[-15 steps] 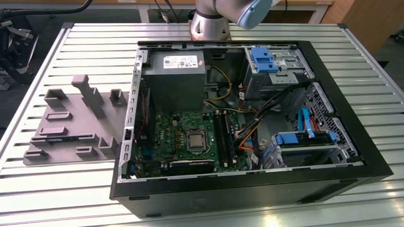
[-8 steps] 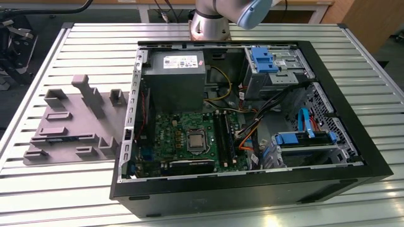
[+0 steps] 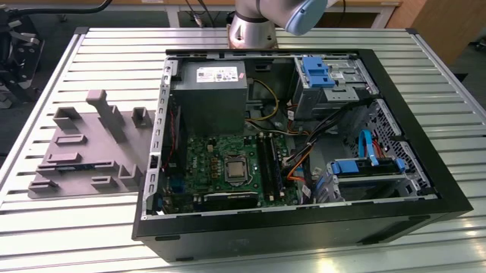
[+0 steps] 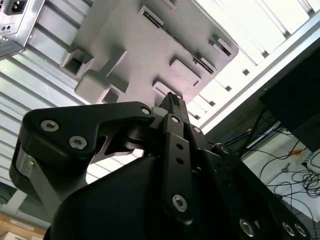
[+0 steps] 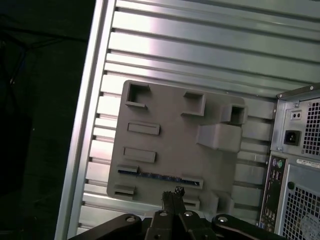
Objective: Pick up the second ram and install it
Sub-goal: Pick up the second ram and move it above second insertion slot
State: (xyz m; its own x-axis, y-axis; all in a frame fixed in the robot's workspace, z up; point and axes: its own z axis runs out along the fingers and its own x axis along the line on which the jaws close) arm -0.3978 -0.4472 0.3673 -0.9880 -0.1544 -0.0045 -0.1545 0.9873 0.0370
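Our tool [image 5: 173,196] hangs with its two fingers drawn together, tips meeting and nothing held between them. It points down at the grey holder [image 5: 170,120].

Well below the tips, and a little ahead of them, the second ram [image 5: 159,176] lies in one of the holder's long slots. It seems to rest on its long edge, not yet lifted. We judge that the slot is there to keep the thin stick in a fixed place, with its upper edge free. That way the fingers can close across its flat faces instead of scraping it off a surface. The holder's other pockets, further from the tool, look unoccupied.

The holder rests on the slatted metal table [image 5: 200,55]. Beyond the holder, to one side of the tool, stands the computer case [image 5: 300,165].

In the exterior view the case lies on its side with the cover off and the motherboard [image 3: 220,165] facing up. We take it that this is so the memory slots [image 3: 271,162] can be reached and pressed from above. We cannot tell whether a stick already sits in them.
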